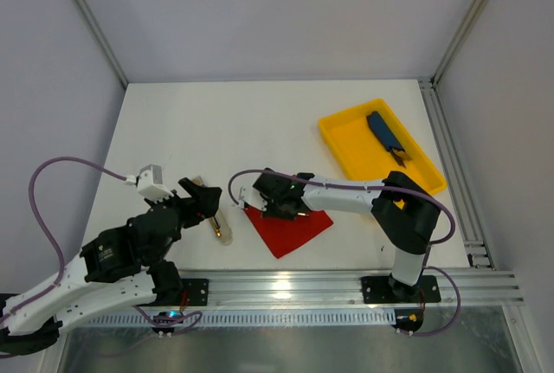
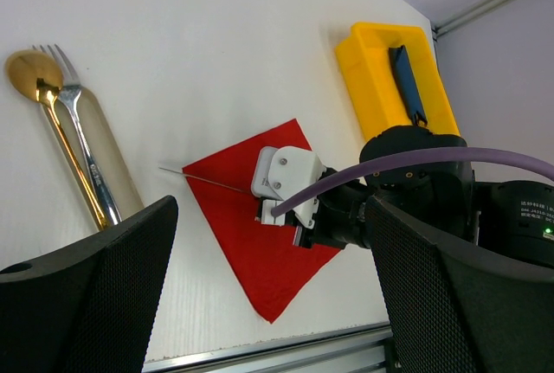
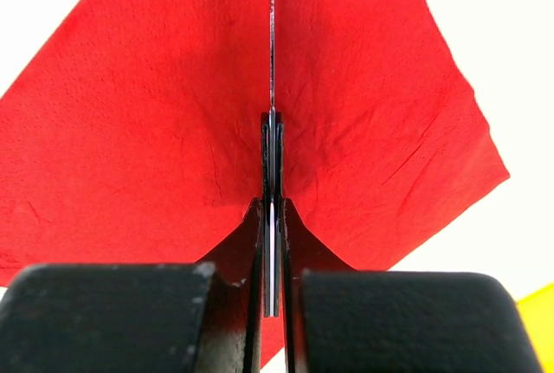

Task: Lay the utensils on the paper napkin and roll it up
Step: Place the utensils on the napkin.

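White tabletop (image 1: pixel 216 122) before you holds the fork (image 2: pixel 76 122) and spoon (image 2: pixel 30 74) side by side, long axes running away from your wide-open left gripper (image 2: pixel 270 209), handles nearest it, left of the paper napkin (image 3: pixel 156 113), over which the right gripper (image 3: pixel 272 126) pinches a thin metal strip (image 3: pixel 271 44).

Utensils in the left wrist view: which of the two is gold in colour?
The spoon: its bowl and handle are gold, whereas the fork lying right beside it is silver.
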You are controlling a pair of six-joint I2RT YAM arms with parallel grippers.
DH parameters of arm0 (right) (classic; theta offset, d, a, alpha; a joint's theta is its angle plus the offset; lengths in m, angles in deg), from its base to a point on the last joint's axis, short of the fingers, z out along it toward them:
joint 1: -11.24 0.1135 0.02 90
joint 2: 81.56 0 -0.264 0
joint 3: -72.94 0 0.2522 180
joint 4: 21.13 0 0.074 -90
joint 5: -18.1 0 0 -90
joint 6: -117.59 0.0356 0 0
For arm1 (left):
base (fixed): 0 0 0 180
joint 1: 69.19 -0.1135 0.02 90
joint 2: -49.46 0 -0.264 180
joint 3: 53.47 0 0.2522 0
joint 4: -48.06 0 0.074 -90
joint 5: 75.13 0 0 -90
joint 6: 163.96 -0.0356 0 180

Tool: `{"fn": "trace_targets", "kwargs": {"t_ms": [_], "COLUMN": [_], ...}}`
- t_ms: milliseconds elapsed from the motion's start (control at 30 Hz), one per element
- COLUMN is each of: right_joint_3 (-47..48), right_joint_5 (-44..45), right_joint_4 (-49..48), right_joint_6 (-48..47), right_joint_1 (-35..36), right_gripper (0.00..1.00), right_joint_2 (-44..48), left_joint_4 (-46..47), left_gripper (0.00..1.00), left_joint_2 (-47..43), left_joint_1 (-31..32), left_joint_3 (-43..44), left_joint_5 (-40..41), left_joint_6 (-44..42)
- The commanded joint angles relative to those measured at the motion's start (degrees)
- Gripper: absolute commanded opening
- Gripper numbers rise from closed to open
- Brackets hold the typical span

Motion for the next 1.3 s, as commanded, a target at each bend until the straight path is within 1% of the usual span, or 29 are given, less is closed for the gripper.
{"fn": "trace_targets", "kwargs": {"t_ms": [0, 600, 1100, 1200, 1267], "right_joint_3": [2.8, 1.8, 2.9, 3.3, 3.6], "right_joint_5": [-1.2, -2.5, -3.6, -3.5, -3.4], "right_joint_4": [-0.2, -1.0, -0.4, -0.3, -0.1], "right_joint_6": [0.3, 1.2, 1.1, 1.2, 1.3], "right_joint_1": [0.2, 0.2, 0.2, 0.2, 0.2], "right_gripper": [0.04, 0.04, 0.04, 0.05, 0.07], "right_joint_2": [1.3, -0.7, -2.6, -2.8, -3.3], "left_joint_4": [0.6, 0.5, -0.6, -0.7, -0.9], "left_gripper": [0.89, 0.89, 0.89, 0.90, 0.90], "left_joint_2": [-0.2, -0.9, -2.1, -2.2, -2.2], "left_joint_1": [-0.1, 0.0, -0.1, 0.0, 0.0], "left_joint_3": [-0.5, -0.9, -0.7, -0.7, -0.8], "left_joint_5": [1.9, 1.7, 2.0, 1.9, 1.9], "left_joint_6": [0.2, 0.6, 0.8, 0.8, 0.9]}}
